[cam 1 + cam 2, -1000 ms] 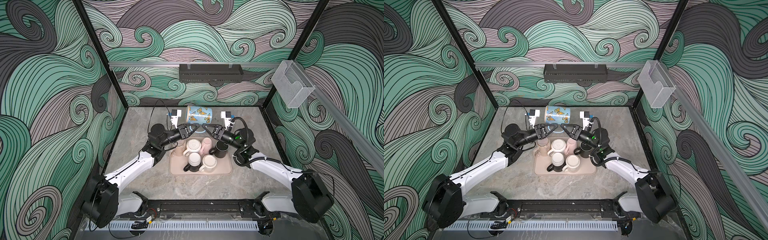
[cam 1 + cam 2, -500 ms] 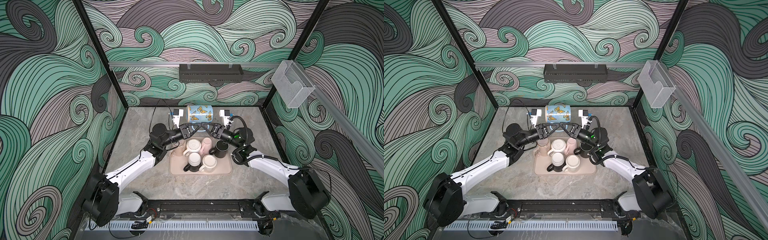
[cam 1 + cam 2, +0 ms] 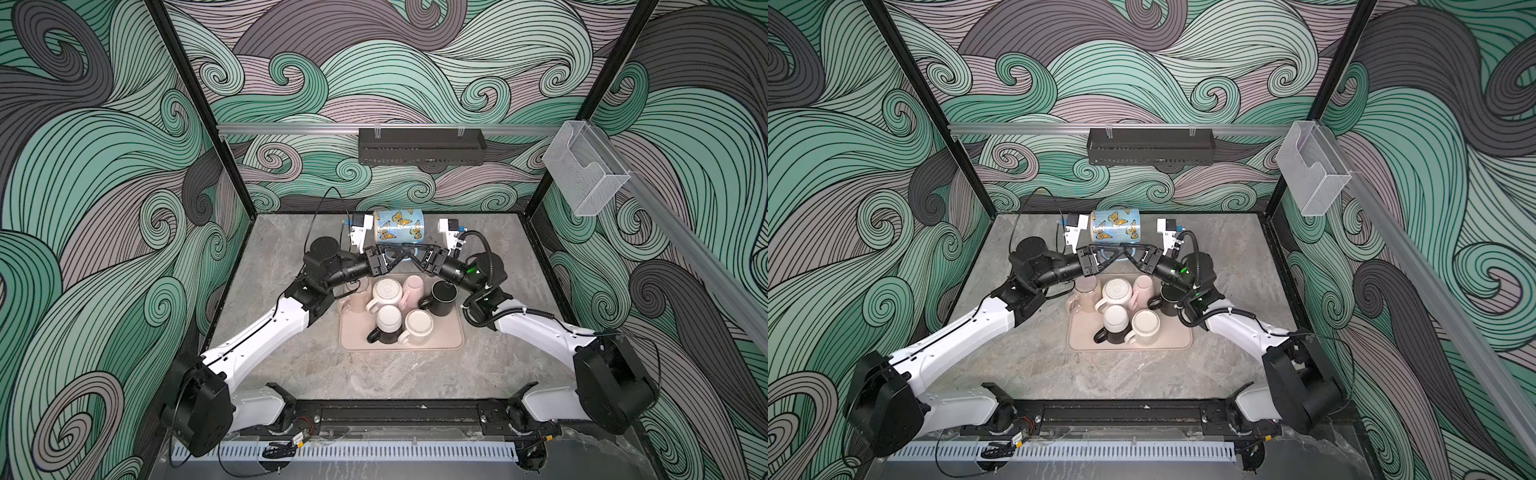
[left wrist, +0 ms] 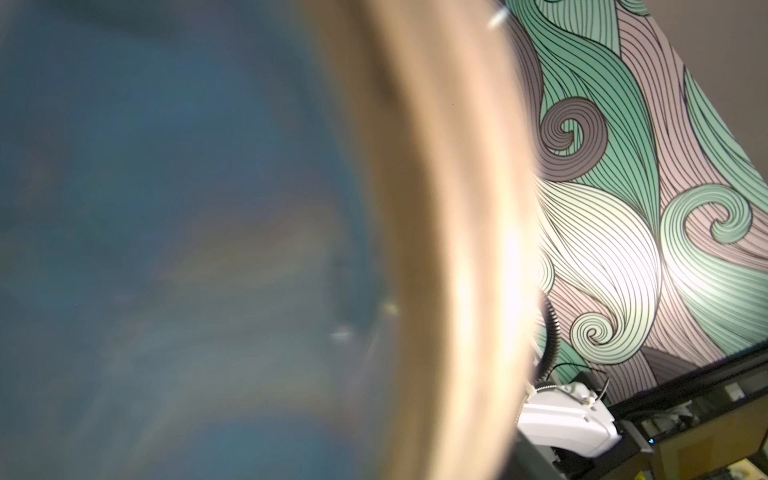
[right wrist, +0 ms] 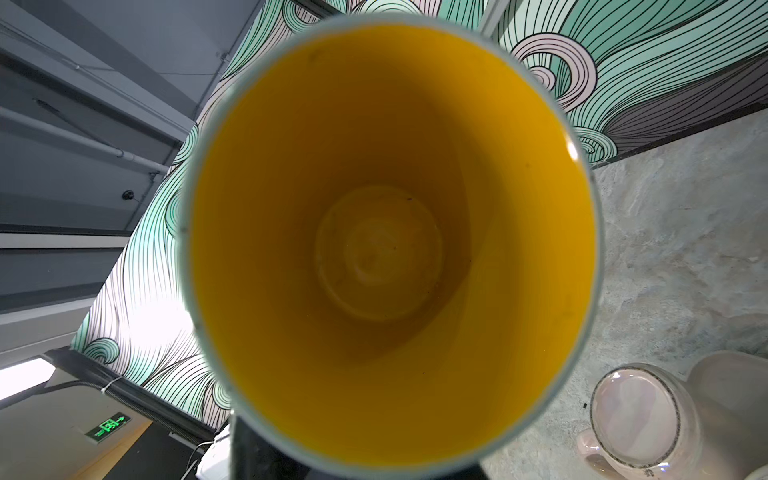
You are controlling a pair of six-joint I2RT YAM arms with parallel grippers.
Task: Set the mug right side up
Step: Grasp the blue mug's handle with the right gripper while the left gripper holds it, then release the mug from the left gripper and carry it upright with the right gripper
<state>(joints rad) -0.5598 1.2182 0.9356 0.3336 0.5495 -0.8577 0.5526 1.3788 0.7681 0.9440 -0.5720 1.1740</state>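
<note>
Butterfly mug point(image 3: 399, 229) is up off the worktop point(image 3: 291, 257), tipped on its side in the air. In both top views it shows just behind the tray point(image 3: 446, 338), btwn the two wrist cams.

Both arms meet right in front of it. Left gripper point(image 3: 394, 255) comes in from the left and right gripper point(image 3: 419, 254) from the right, tips nearly touching at the mug's blue handle.

Right wrist cam looks straight into the mug point(image 5: 386, 249): yellow inside, mouth facing that arm, w/ a dark finger point(image 5: 257, 455) tight against the rim. Right gripper looks pinched onto the mug.

Left wrist cam gets mostly a blurred blue wall and beige base point(image 4: 166, 208), v. close. Left gripper: can't tell if it's apart or together, since its tips are too small in the top views and out of its own cam.

On the tray, six other mugs point(image 3: 386, 289) stand four at the back and two at the front.
</note>
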